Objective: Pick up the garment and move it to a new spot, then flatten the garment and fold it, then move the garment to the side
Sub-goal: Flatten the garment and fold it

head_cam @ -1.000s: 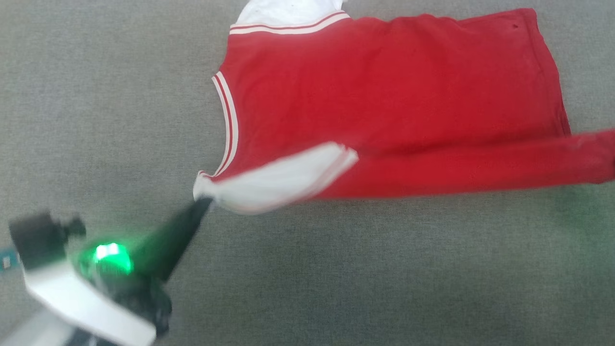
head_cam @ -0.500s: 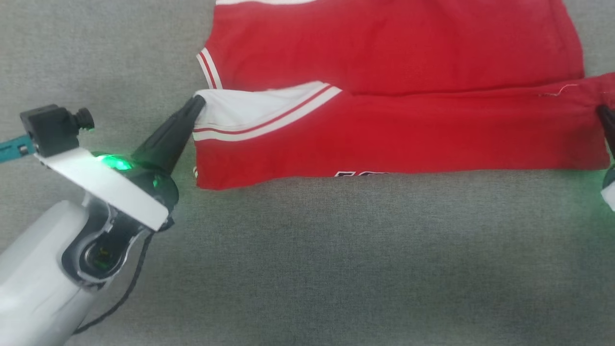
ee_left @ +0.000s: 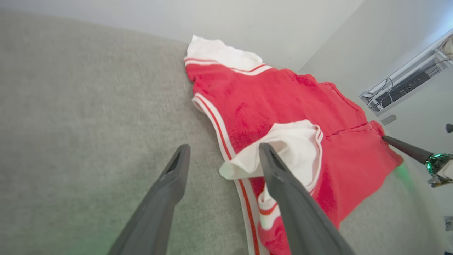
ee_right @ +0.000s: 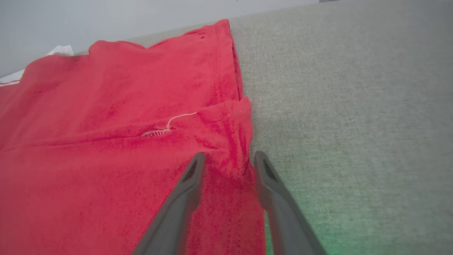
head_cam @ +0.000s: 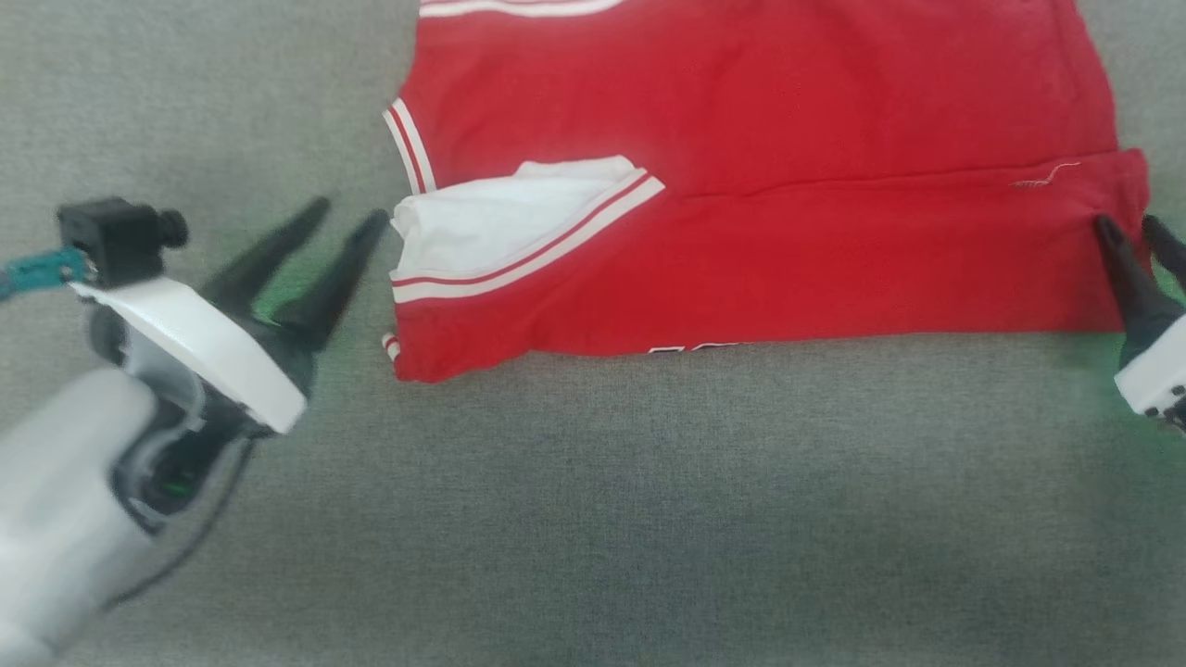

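garment [head_cam: 788, 185]: red jersey lying spread on the worktop, its near long edge folded up over the body in a doubled band that runs from left to right.
worktop [head_cam: 649, 509]: grey woven cover, bare in front of the fold.
sleeve [head_cam: 500, 222]: white with red-and-white trim, lying rumpled on top of the folded band at the garment's left end.
number [head_cam: 690, 349]: only a sliver of black-and-white print peeks out at the near fold line.
thread [head_cam: 1047, 174]: pale loose strand on the red cloth near the right end.
left gripper [head_cam: 349, 210]: released, fingers spread wide and grasping nothing; its tips sit just beside the white sleeve, over the grey cover.
right gripper [head_cam: 1127, 224]: jaws parted, nothing pinched; it sits at the garment's right end, one finger over the red cloth and the other at its edge.
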Robot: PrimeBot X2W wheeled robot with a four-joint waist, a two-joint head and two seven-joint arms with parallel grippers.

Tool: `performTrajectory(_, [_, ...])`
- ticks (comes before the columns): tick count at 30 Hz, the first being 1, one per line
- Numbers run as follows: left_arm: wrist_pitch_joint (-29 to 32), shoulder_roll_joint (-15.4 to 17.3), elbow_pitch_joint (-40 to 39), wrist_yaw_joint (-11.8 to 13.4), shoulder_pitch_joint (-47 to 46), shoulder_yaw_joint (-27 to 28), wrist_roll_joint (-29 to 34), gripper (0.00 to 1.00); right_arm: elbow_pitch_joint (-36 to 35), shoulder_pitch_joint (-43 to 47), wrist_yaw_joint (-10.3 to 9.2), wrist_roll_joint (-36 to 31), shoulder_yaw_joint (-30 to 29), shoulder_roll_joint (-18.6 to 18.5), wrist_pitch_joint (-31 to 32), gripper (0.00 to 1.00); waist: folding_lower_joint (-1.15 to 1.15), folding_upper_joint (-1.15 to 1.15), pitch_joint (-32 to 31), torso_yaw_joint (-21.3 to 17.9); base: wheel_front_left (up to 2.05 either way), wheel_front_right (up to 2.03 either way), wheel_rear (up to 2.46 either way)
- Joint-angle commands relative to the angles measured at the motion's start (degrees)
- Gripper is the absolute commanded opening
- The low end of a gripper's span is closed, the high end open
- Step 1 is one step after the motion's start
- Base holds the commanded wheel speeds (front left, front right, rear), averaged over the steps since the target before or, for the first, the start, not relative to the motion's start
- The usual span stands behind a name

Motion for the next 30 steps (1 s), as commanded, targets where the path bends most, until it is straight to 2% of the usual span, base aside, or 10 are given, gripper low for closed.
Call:
performTrajectory(1, [-0.3, 1.0, -0.2, 0.1, -1.6, -0.2, 1.2, 1.0, 0.1, 0.8, 0.02, -0.5, -0.2, -0.3, -0.8, 1.0, 0.0, 0.0, -1.9, 0.2, 0.0, 0.0, 0.0])
performTrajectory(4, [1.0, 4.3, -0.9, 0.1, -3.7, -1.4, 1.8, 1.0, -0.1, 2.0, 0.02, -0.8, -1.2, -0.7, -2.4, 1.0, 0.0, 0.0, -4.2, 0.3, 0.0, 0.0, 0.0])
performTrajectory(6, [4.2, 6.5, -1.9, 0.1, -5.3, -2.9, 2.4, 1.0, -0.4, 2.8, 0.02, -0.6, -2.4, -0.7, -3.3, 1.0, 0.0, 0.0, -5.7, 0.4, 0.0, 0.0, 0.0])
performTrajectory(9, [12.7, 9.3, -3.1, 0.1, -7.2, -5.5, 2.0, 1.0, -1.3, 3.8, 0.02, -0.3, -3.7, -0.6, -3.8, 1.0, 0.0, 0.0, -7.4, 0.4, 0.0, 0.0, 0.0])
performTrajectory(11, [19.2, 9.9, -4.6, 0.5, -8.1, -6.9, 0.0, 1.0, -2.1, 4.2, 0.02, -0.2, -4.3, -0.5, -3.6, 1.0, 0.0, 0.0, -7.9, 0.3, 0.0, 0.0, 0.0])
performTrajectory(14, [28.4, 10.2, -7.4, 1.7, -8.3, -8.5, -5.1, 1.0, -3.4, 4.6, 0.02, -0.4, -4.4, 0.0, -2.9, 1.0, 0.0, 0.0, -8.0, -0.2, 0.0, 0.0, 0.0])
performTrajectory(17, [34.4, 10.3, -9.2, 3.9, -8.8, -9.6, -8.3, 1.0, -4.9, 4.5, 0.02, -0.8, -4.2, 0.7, -2.4, 1.0, 0.0, 0.0, -7.4, -1.0, 0.0, 0.0, 0.0])
performTrajectory(22, [39.2, 8.5, -8.1, 6.5, -8.9, -10.8, -11.2, 1.0, -7.0, 4.1, 0.02, -1.2, -3.8, 1.7, -1.7, 1.0, 0.0, 0.0, -5.5, -2.8, 0.0, 0.0, 0.0])
performTrajectory(28, [41.9, 6.6, -2.8, 6.8, -9.0, -12.1, -11.3, 1.0, -8.7, 3.1, 0.02, -1.3, -3.4, 2.0, -0.9, 1.0, 0.0, 0.0, -3.0, -5.1, 0.0, 0.0, 0.0])
performTrajectory(30, [42.6, 5.9, -1.4, 5.8, -8.8, -12.2, -12.1, 0.41, -9.0, 3.1, 0.02, -1.5, -3.4, 1.9, -0.6, 1.0, 0.0, 0.0, -2.5, -5.6, 0.0, 0.0, 0.0])
